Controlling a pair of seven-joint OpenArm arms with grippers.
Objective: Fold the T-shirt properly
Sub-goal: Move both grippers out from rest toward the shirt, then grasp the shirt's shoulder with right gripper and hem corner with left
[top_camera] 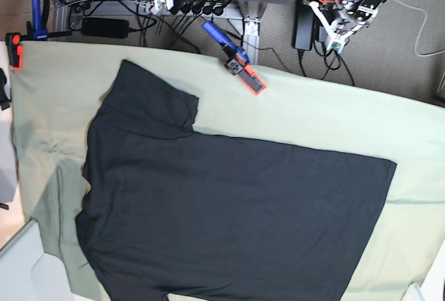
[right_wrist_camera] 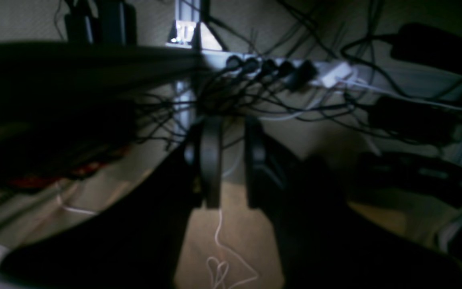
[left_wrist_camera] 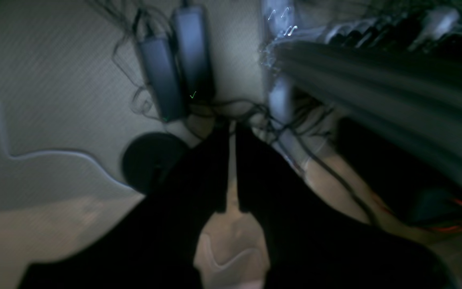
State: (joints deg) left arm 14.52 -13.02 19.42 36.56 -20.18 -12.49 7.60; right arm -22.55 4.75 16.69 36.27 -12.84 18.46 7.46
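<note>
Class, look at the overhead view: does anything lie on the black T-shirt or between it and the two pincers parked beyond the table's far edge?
Nothing visible does. The T-shirt lies flat on the green cloth with nothing on it. The nearest object, an orange and blue clamp at the far table edge, sits clear of the shirt. Both pincers are at the top of the overhead view, above the floor.

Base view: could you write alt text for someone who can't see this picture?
A black T-shirt lies spread flat, plain side up, on a pale green table cloth, a sleeve pointing to the upper left. Both robot arms are pulled back beyond the table's far edge, among cables, with an orange-and-blue clamp on that edge.
</note>
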